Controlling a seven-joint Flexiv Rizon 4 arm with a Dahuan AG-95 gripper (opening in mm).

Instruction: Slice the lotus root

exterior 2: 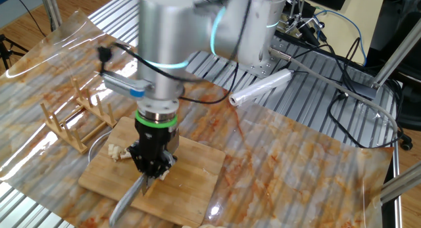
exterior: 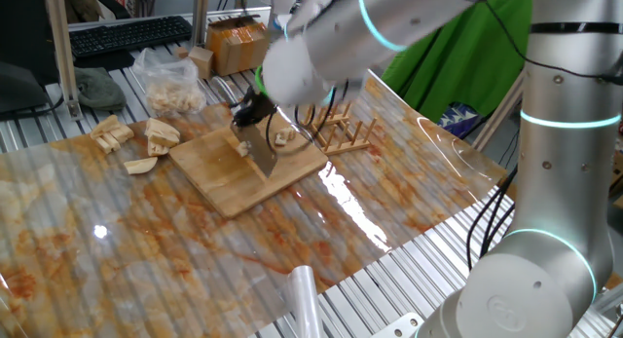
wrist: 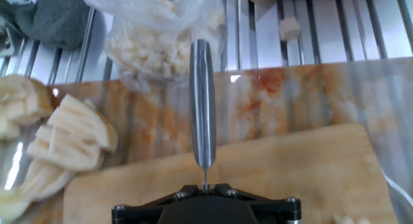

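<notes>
The pincer (exterior 2: 152, 167) was clamped shut on a knife (exterior 2: 129, 196), its blade slanting down toward the bamboo cutting board (exterior 2: 197, 165) in the lower middle of the other fixed view. In the hand view the knife's handle ran straight up the frame's centre. The lotus root (wrist: 74, 139) lay off to the handle's left, in the middle left of that frame, beyond the board's corner and apart from the blade, so the cut, I judged, depended on bringing the two together. It looked pale cream, in rough chunks with ridged cut faces. Only small bits (exterior: 282, 137) sat on the board near the blade. A plastic bag (exterior: 167, 77) of pale pieces lay in the upper left of one fixed view.
</notes>
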